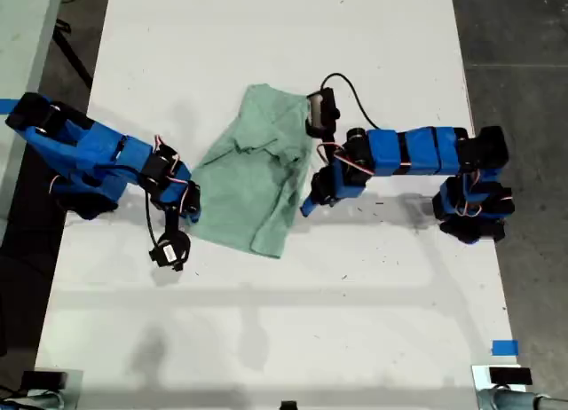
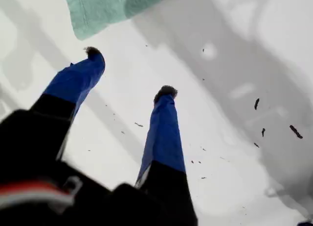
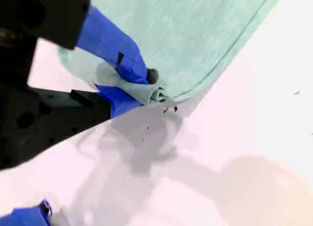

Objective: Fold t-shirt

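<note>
T-shirt (image 1: 253,175): rumpled, partly folded at table (image 1: 266,339) centre. Your second gripper (image 3: 146,91): clamped on its hem. Your first gripper (image 2: 129,72): jaws spread, empty, near an edge. You've begun; squaring and final folds remain.

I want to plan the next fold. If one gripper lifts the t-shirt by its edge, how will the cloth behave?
The t-shirt will probably hang limp: it lies wrinkled and partly folded. It seems light, since my second gripper bunches its edge in a small pinch. Lifted at one point, it may sag unevenly.
</note>
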`<state>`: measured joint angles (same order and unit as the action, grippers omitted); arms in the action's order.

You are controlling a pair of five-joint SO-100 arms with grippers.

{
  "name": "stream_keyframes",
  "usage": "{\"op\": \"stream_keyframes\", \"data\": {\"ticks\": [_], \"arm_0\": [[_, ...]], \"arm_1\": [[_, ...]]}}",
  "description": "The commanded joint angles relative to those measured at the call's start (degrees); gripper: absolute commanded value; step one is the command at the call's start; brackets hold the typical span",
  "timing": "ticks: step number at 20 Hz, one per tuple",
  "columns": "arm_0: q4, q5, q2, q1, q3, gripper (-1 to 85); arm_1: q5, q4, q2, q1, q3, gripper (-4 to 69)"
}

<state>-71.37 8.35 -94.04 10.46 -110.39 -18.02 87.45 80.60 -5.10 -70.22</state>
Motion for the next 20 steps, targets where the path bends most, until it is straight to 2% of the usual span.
{"op": "stream_keyframes", "data": {"ticks": [1,5,8,9,10,11,13,17,20], "arm_0": [[3.4,-10.3,11.7,2.4,19.5,0.0],[-2.3,-16.8,34.3,4.0,42.7,0.0],[-3.8,-20.5,39.7,5.9,48.3,0.0],[-6.1,-20.7,40.9,6.2,50.6,6.0],[-9.3,-22.4,41.7,6.6,54.2,33.8],[-15.1,-22.5,41.8,6.5,59.1,36.4],[-20.7,-25.3,36.0,4.9,64.0,39.0],[-24.3,-28.6,16.5,-0.5,63.0,38.1],[-31.7,-27.2,9.3,-5.3,59.0,37.5]], "arm_1": [[0.5,-1.1,4.6,-0.8,0.4,25.7],[1.3,-0.9,5.5,-1.1,0.1,25.7],[1.9,-0.8,6.1,-1.2,-0.6,25.7],[1.9,-1.0,6.1,-1.2,-0.6,25.7],[1.9,-1.4,6.1,-1.2,-0.6,25.7],[1.8,-1.8,6.1,-1.1,-0.6,25.7],[1.6,-2.3,6.1,-0.9,-0.6,25.7],[1.1,-2.7,6.2,-0.1,-0.5,25.7],[1.1,-2.8,6.2,0.3,-0.6,25.7]]}}
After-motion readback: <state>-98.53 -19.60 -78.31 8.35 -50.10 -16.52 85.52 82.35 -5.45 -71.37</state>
